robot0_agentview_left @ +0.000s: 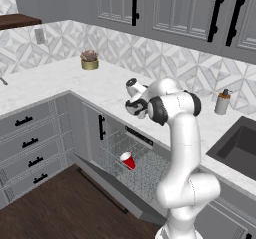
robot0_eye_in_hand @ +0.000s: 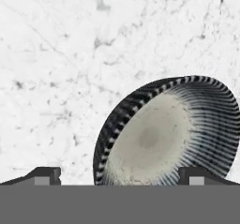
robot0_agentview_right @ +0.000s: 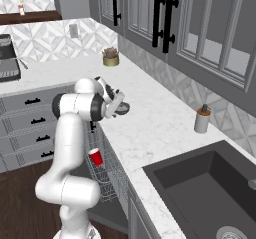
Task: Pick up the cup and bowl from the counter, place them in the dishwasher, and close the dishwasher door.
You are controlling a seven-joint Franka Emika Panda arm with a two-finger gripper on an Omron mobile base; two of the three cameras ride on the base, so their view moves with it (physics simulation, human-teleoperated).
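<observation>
Bowl (robot0_eye_in_hand: 168,134) sits on the counter (robot0_eye_in_hand: 70,54) right under your gripper (robot0_eye_in_hand: 119,174), whose fingertips (robot0_eye_in_hand: 44,174) stand wide apart and hold nothing; one tip overlaps the bowl's rim, the other is over bare marble. Further out, the cup (robot0_agentview_left: 128,160) already lies on the wire rack of the dishwasher (robot0_agentview_left: 131,164) (so that half looks done), and the dishwasher door (robot0_agentview_left: 112,190) hangs open. You've yet to grasp the bowl, load it and shut the door.
</observation>
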